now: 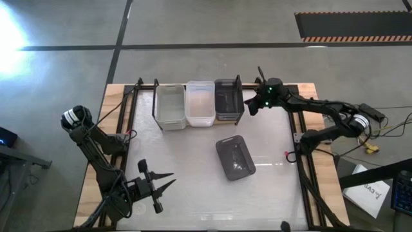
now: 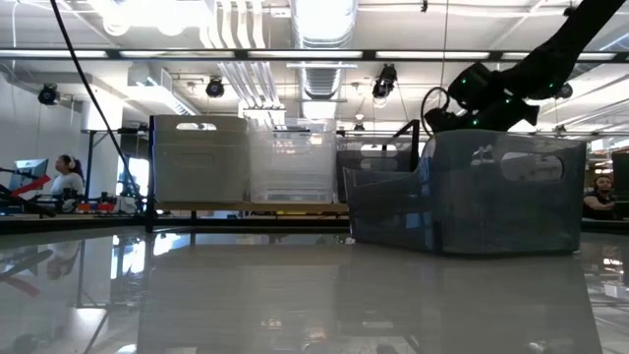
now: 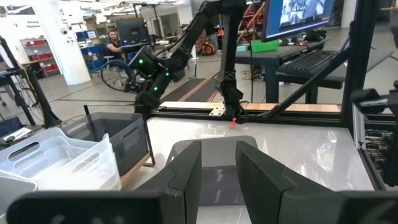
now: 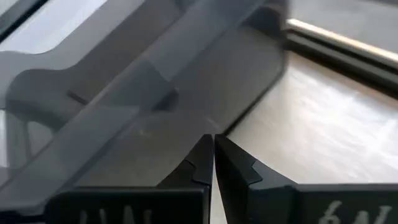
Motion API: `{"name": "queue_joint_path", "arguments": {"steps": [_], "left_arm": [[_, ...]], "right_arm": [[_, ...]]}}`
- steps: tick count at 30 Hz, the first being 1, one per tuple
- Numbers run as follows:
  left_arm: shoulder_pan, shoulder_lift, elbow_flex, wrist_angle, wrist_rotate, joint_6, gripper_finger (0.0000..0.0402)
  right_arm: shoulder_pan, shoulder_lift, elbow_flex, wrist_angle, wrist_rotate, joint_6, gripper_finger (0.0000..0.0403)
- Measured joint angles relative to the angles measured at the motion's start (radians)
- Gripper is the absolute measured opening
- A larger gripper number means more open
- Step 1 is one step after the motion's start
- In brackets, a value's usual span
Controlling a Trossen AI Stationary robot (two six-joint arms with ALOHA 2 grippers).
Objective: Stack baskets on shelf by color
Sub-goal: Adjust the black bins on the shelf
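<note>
The right gripper has its fingers pressed together, almost touching, with nothing between them. They hover just over the right end of the shelf, beside the rim of the dark grey basket that sits there at the tabletop's far edge; the right wrist view shows that basket's smoky wall close in front of the fingertips and pale wood next to it.

The left gripper waits near the tabletop's front left corner, its fingers slightly apart and empty.

On the shelf three baskets stand side by side, touching: a whitish light grey basket at the left end, a clear basket in the middle, and the dark one at the right end. Each looks empty from above.

A second dark grey basket lies apart on the tabletop, near its centre and slightly toward the right edge, turned at an angle. Nothing lies inside it.
</note>
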Motion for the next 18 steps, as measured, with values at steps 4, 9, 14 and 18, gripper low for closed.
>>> {"name": "queue_joint_path", "arguments": {"steps": [4,9,14,18], "left_arm": [[0.0,0.0,0.0,0.0,0.0,-0.001,0.0083],[0.0,0.0,0.0,0.0,0.0,-0.001,0.0083],[0.0,0.0,0.0,0.001,0.0,-0.001,0.0083],[0.0,0.0,0.0,0.001,0.0,-0.001,0.0083]], "right_arm": [[0.003,0.041,0.0,0.061,-0.022,-0.001,0.0008],[0.02,0.056,0.0,0.121,-0.036,-0.002,0.0008],[0.04,0.057,0.0,0.134,-0.033,-0.018,0.0008],[0.044,0.049,0.0,0.132,-0.025,-0.025,0.0008]]}}
